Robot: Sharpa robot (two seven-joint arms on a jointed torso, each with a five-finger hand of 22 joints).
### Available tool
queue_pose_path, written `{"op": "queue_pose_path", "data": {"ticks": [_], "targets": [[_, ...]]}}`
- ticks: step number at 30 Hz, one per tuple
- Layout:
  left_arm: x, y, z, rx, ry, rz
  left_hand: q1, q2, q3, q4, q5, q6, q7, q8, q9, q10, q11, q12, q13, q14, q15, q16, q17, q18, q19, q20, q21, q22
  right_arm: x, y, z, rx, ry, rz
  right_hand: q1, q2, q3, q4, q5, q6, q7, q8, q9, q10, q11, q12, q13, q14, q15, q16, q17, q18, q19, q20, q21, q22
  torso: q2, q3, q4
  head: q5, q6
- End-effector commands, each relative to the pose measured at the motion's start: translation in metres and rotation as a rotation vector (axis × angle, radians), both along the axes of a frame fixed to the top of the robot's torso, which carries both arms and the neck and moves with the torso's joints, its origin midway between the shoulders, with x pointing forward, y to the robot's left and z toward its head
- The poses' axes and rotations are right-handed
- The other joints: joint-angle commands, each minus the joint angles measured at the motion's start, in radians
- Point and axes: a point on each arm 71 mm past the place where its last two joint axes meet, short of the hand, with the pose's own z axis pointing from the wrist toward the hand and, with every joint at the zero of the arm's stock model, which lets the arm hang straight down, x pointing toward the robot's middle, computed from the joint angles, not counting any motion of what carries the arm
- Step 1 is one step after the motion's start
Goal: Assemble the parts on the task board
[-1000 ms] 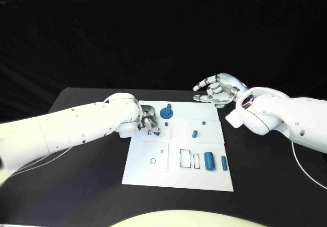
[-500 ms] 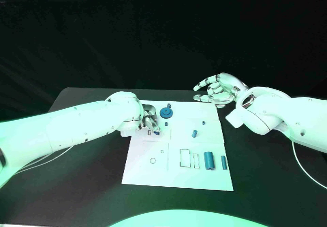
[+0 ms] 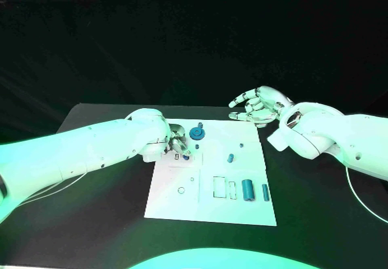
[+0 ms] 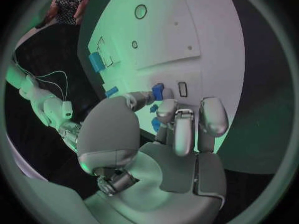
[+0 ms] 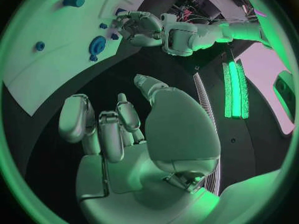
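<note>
The white task board (image 3: pixel 212 210) lies mid-table. My left hand (image 3: pixel 175 143) hovers low over its back left part, thumb and a fingertip (image 4: pixel 166 110) pinching a small blue part (image 3: pixel 186 157) (image 4: pixel 158 91) beside a small rectangular slot (image 4: pixel 182 88). A round blue gear-like part (image 3: pixel 198 133) (image 5: pixel 97 45) stands just behind that hand. Two small blue pegs (image 3: pixel 231 158) stand mid-board. A blue cylinder (image 3: pixel 248 190) (image 5: pixel 74 1) and a thin blue bar (image 3: pixel 265 193) lie at the front right. My right hand (image 3: pixel 259 106) (image 5: pixel 118 129) hangs above the board's back right corner, fingers apart, holding nothing.
An outlined rectangular recess (image 3: pixel 219 187) and two small round holes (image 3: pixel 181 190) mark the board's front half. The black table (image 3: pixel 97 224) lies bare around the board. My right forearm (image 3: pixel 323 137) hangs over the table to the right of the board.
</note>
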Motion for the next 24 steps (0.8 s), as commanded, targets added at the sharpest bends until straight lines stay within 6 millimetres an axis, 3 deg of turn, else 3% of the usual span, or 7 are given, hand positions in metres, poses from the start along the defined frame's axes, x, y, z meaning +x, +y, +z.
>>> {"op": "queue_pose_path", "data": {"ticks": [1, 13, 24], "targets": [[-0.0055, -0.0038, -0.0079, -0.003, 0.044, -0.011, -0.027, 0.002, 0.118, -0.127, -0.006, 0.005, -0.016, -0.004, 0.004, 0.009, 0.001, 0.006, 0.001, 0.084, -0.008, 0.007, 0.195, -0.017, 0.004, -0.003, 0.002, 0.002, -0.0007, 0.0015, -0.0006, -0.004, 0.003, 0.018, -0.002, 0.005, 0.000, 0.004, 0.002, 0.001, -0.004, 0.003, 0.001, -0.004, -0.003, -0.003, 0.001, 0.068, -0.001, -0.005, 0.118, 0.005, -0.001, -0.003, -0.003, 0.001, 0.000, -0.0002, -0.0007, 0.000, 0.001], [-0.0040, -0.0008, -0.0081, -0.007, 0.041, 0.013, -0.099, 0.012, -0.036, -0.040, -0.023, 0.026, -0.022, -0.023, 0.009, 0.004, -0.002, 0.008, 0.004, 0.084, -0.012, 0.005, 0.194, -0.017, 0.006, -0.007, -0.006, -0.001, -0.0005, 0.0011, -0.0008, -0.005, 0.003, 0.017, -0.001, 0.005, -0.001, 0.005, 0.001, 0.001, -0.004, 0.004, 0.002, -0.007, -0.003, -0.005, -0.003, 0.066, -0.001, -0.009, 0.110, 0.006, -0.005, -0.003, -0.011, -0.004, 0.000, 0.0000, -0.0008, -0.002, 0.003], [-0.0040, 0.0024, -0.0088, -0.003, 0.048, 0.008, -0.108, -0.012, -0.157, 0.009, -0.024, 0.035, -0.021, -0.038, 0.010, 0.001, -0.001, 0.010, 0.005, 0.084, -0.011, 0.005, 0.194, -0.017, 0.008, -0.006, -0.009, 0.000, -0.0005, 0.0006, -0.0017, -0.004, 0.003, 0.016, -0.001, 0.005, -0.001, 0.005, 0.001, 0.000, -0.004, 0.004, 0.002, -0.009, -0.003, -0.008, -0.006, 0.063, -0.001, -0.012, 0.101, 0.008, -0.009, -0.003, -0.018, -0.010, 0.000, 0.0001, -0.0007, -0.002, 0.003]]}}
